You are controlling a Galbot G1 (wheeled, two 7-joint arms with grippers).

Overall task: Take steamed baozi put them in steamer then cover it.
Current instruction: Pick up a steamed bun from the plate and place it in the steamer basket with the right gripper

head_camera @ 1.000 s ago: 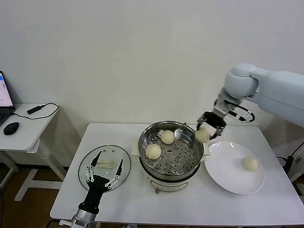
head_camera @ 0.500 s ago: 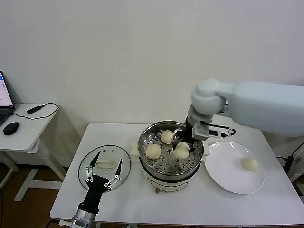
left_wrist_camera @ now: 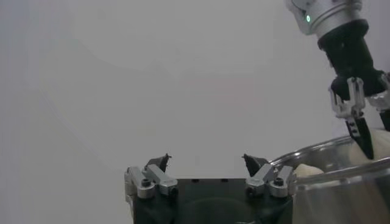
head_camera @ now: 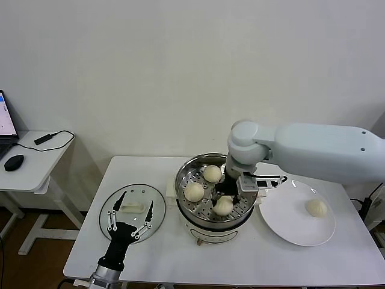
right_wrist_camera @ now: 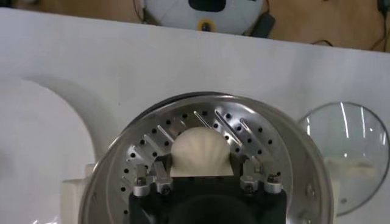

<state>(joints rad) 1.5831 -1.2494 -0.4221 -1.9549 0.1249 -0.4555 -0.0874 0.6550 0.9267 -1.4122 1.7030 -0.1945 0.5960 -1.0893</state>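
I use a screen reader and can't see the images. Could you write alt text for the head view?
The right claw holds a baozi low over the steamer's perforated tray, beside two other baozi. One baozi remains on the white plate; the left claw hovers open over the glass lid.

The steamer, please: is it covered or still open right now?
Open. The steamer shows its perforated tray and baozi, while the glass lid lies flat on the table beside it.

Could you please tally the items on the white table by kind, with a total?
Steamed baozi: 4, three in the steamer, one on the plate
Steamer: 1
Plate: 1
Glass lid: 1
Total: 7
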